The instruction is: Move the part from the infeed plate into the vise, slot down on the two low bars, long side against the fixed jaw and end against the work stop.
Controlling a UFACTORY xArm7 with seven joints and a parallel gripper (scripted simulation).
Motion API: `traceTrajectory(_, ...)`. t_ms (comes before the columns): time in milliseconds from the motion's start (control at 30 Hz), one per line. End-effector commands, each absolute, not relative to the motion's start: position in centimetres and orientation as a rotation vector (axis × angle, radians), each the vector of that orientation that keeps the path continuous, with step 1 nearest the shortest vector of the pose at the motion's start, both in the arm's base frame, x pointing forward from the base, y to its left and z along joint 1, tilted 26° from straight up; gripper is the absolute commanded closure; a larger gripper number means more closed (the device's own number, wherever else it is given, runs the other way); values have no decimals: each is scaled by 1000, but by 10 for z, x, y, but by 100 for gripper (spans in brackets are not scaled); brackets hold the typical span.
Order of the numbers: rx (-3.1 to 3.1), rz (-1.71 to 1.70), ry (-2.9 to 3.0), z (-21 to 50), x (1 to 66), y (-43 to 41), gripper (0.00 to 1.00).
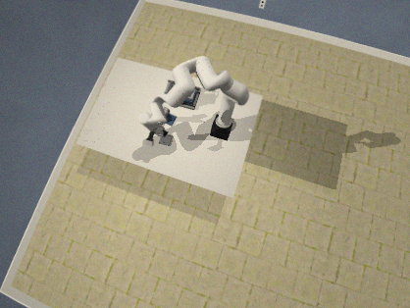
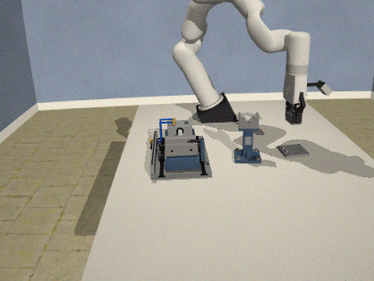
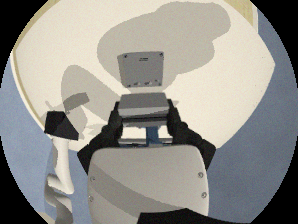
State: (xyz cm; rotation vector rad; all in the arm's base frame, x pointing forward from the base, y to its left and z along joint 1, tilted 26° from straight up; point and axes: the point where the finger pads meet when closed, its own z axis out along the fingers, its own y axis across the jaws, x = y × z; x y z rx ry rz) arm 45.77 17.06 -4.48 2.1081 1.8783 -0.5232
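Pincer (image 2: 294,117): dark, pointing straight down, clenched on the part (image 3: 147,104). In the wrist view the two dark fingers stand on either side of the grey block, with a blue patch of the V-block showing past it. Held in the air, clear of the table (image 2: 224,215).

Part: grey block, between the fingers, raised above the infeed plate (image 2: 293,149) and not touching it. Slot direction cannot be told.

Infeed plate: flat grey square with small corner screws, lying on the table below the pincer, in its shadow. Nothing rests on it.

Arm (image 2: 197,76): white, rising from a dark base (image 2: 216,114) at the back of the table, arching high and dropping down to the wrist. A small grey camera bracket (image 2: 323,87) sticks out beside the wrist.

V-block (image 2: 249,120): grey notched head on a blue post and blue foot, standing between the plate and the vise, near the plate. Notch bare.

Vise (image 2: 181,149): grey and blue, on a grey base plate, well apart from the pincer on the far side of the V-block. Blue tubing at its rear. Jaw gap too small to judge.

Table: pale slab on a tan brick floor (image 2: 54,188), blue wall (image 2: 98,45) behind.
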Motion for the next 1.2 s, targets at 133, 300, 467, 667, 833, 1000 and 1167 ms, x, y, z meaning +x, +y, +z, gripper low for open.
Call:
traceTrajectory(133,2108,-517,1880,-15,461,186,100)
traceTrajectory(300,2108,-517,1880,3,463,194,100)
traceTrajectory(467,2108,-517,1880,18,464,201,100)
traceTrajectory(667,2108,-517,1880,28,465,206,100)
traceTrajectory(833,2108,-517,1880,38,466,211,100)
traceTrajectory(1000,2108,-517,1880,45,466,214,100)
traceTrajectory(1167,2108,-517,1880,48,467,216,100)
